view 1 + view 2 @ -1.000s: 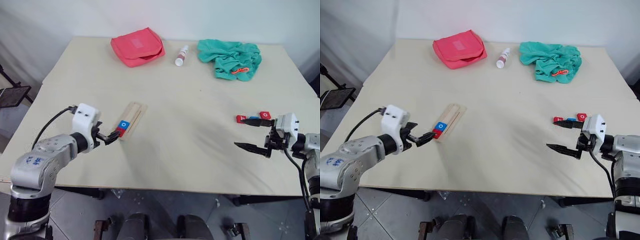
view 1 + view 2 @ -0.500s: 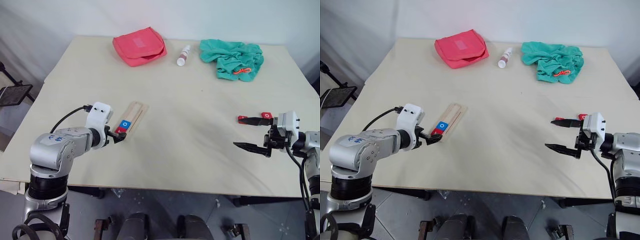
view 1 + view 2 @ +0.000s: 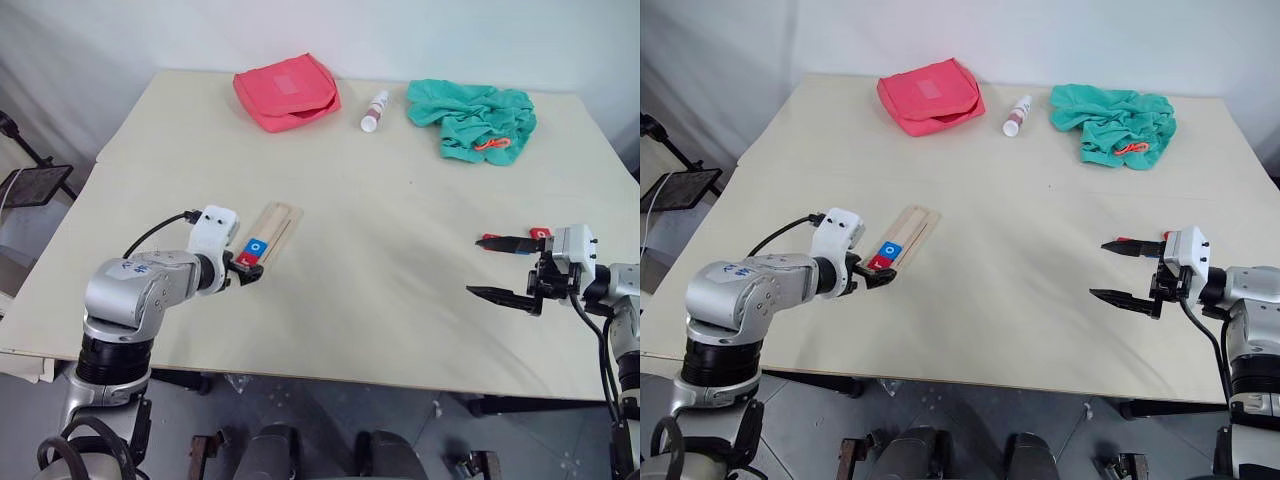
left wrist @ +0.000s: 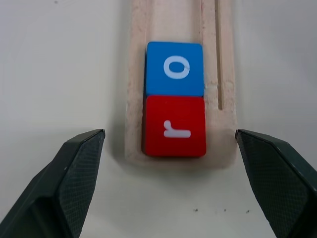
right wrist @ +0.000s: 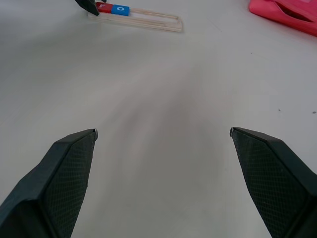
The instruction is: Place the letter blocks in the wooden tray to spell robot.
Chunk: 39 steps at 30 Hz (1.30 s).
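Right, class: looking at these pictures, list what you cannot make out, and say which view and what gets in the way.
- Loose letter blocks, left eye view: the right claw and its upper finger cover most of them; their count and letters cannot be read.
- Wooden tray, left wrist view: its far end is cut off by the picture's edge.
- Orange item on the green cloth: too small to identify.
- White bottle: label too small to read.

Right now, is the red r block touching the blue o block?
Touching. The left wrist view shows the red r block and blue o block edge to edge in the wooden tray.
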Motion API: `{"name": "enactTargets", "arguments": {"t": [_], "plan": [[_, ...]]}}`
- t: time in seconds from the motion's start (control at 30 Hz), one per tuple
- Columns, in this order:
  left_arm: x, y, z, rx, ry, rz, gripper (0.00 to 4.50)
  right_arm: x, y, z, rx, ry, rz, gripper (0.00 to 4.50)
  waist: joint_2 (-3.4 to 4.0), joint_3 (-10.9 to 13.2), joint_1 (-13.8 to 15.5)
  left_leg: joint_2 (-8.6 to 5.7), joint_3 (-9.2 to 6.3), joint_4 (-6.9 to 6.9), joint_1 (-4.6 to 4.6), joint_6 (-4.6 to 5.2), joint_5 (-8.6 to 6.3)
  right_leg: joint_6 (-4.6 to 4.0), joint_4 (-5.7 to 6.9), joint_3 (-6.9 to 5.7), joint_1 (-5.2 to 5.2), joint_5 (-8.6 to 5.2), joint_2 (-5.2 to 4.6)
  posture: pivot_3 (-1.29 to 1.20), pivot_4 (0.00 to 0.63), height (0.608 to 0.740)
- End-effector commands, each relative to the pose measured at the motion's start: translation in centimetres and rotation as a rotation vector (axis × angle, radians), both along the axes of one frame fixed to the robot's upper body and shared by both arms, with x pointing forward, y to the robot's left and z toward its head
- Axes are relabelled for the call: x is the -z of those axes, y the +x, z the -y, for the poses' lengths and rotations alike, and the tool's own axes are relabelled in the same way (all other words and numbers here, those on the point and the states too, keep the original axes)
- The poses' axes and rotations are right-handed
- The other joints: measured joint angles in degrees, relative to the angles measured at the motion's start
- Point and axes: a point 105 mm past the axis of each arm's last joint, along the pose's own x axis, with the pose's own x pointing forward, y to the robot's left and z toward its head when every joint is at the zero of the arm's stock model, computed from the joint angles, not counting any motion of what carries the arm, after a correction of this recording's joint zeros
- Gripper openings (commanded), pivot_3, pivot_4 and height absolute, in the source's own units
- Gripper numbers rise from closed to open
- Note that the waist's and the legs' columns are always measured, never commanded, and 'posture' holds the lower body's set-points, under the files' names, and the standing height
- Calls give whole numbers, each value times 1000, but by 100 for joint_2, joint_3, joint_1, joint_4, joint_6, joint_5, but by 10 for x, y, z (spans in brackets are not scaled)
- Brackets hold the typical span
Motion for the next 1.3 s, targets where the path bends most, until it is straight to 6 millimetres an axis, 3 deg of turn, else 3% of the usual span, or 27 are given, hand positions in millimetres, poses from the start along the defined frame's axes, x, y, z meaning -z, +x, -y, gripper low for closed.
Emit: {"name": "enactTargets", "arguments": {"t": [0.03, 0.4, 0.7, 0.8, 0.93, 1.23, 1.3], "plan": [[-4, 8, 4, 15, 13, 28, 4500, -9, -1, 0, -13, -20, 29, 4491, 0, 0, 0, 0, 0, 0, 0, 0, 0, 0, 0, 0, 0, 0, 1, 0, 150, 740], [6, 16, 10, 9, 10, 2, 4500, -8, 1, -1, -7, -24, 29, 4491, 0, 0, 10, -2, -1, 4, 1, 0, 0, 0, 7, -2, 1, 0, 0, 0, 150, 740], [5, 12, 5, 46, 34, 19, 2045, -7, 4, 1, 13, -29, 29, 4500, 0, 0, -1, -4, -2, 6, 6, 0, 0, 1, 16, -1, 2, 0, -1, 0, 150, 740], [-2, 13, 4, 125, 75, 80, 2045, -7, 4, 2, 18, -30, 30, 4500, 0, 0, -5, -3, -3, 4, 5, 0, 0, 1, 15, -1, 0, 0, -1, 0, 150, 740], [-6, 15, -12, 146, 102, 84, 2045, -8, 6, 1, 28, -29, 38, 4500, 1, 0, -22, -3, -2, 2, 5, 0, 0, 1, 15, -1, -2, 0, -1, 0, 150, 740], [-5, 20, -9, 159, 113, 88, 2045, -6, 4, 5, 46, -37, 28, 4500, 0, 0, -9, -3, -2, 3, 4, 0, 0, 1, 16, -2, -2, 0, -1, 0, 150, 740], [-8, 19, -4, 175, 85, 91, 2795, -6, 4, 5, 47, -38, 25, 4500, 0, 0, -9, -3, -2, 3, 5, 0, 0, 1, 17, -2, -2, 0, -1, 0, 150, 740]]}}
